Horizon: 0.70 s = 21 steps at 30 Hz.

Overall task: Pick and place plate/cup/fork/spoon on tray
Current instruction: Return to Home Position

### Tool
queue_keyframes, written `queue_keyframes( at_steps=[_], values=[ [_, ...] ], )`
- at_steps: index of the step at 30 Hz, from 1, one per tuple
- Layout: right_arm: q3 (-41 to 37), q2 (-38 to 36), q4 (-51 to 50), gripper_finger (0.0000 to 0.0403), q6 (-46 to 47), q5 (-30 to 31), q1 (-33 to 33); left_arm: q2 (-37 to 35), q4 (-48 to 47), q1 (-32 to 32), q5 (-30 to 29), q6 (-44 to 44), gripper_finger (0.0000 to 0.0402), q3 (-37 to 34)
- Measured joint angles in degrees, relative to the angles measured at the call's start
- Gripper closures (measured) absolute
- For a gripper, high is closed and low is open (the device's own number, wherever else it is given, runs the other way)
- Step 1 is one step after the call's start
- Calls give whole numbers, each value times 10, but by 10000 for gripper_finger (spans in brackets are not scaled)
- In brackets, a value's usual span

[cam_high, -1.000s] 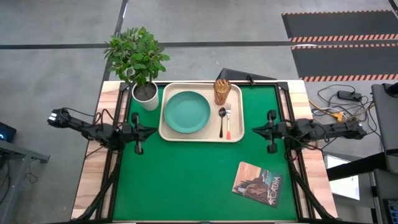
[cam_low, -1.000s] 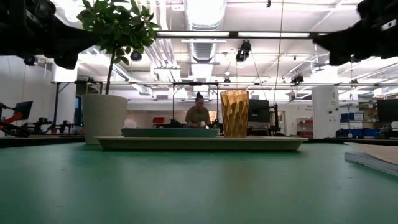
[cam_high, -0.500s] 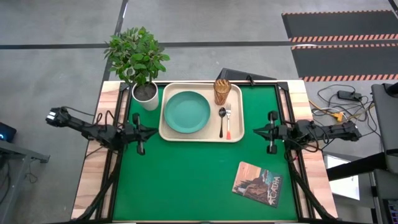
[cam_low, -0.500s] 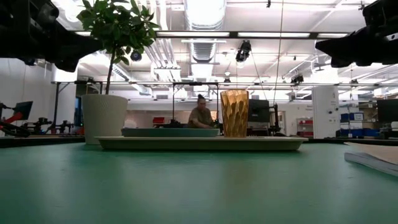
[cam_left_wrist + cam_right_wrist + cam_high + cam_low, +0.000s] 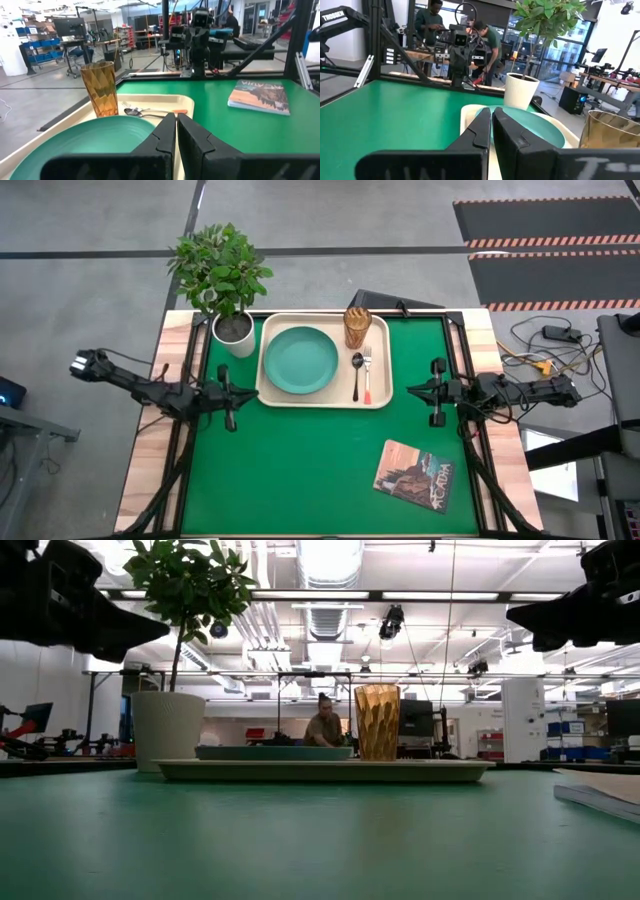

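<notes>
The cream tray [image 5: 275,385] lies at the far middle of the green table. On it are the teal plate [image 5: 300,360], the amber ribbed cup [image 5: 357,327] standing upright at its far right corner, and the dark spoon [image 5: 356,376] and orange-handled fork [image 5: 367,380] lying side by side to the right of the plate. My left gripper [image 5: 247,392] hovers shut and empty just left of the tray, pointing at it [image 5: 176,117]. My right gripper [image 5: 410,389] hovers shut and empty just right of the tray, also pointing at it [image 5: 491,112].
A white pot with a leafy plant [image 5: 236,335] stands at the tray's far left corner. A brown-covered book [image 5: 414,476] lies at the near right. People [image 5: 322,725] stand in the room beyond the table. Bare green mat fills the near half of the table.
My left gripper has edged toward the table's right edge, closer to the tray, staying shut. My right gripper sank slightly at first and has since kept still. The things on the tray have not moved.
</notes>
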Motion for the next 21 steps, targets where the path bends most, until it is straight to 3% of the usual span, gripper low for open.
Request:
queue_keyframes(
  at_steps=[21],
  values=[
    [0,0,0,394,0,0,0,85,0,0,1,0,402,0]
  ],
)
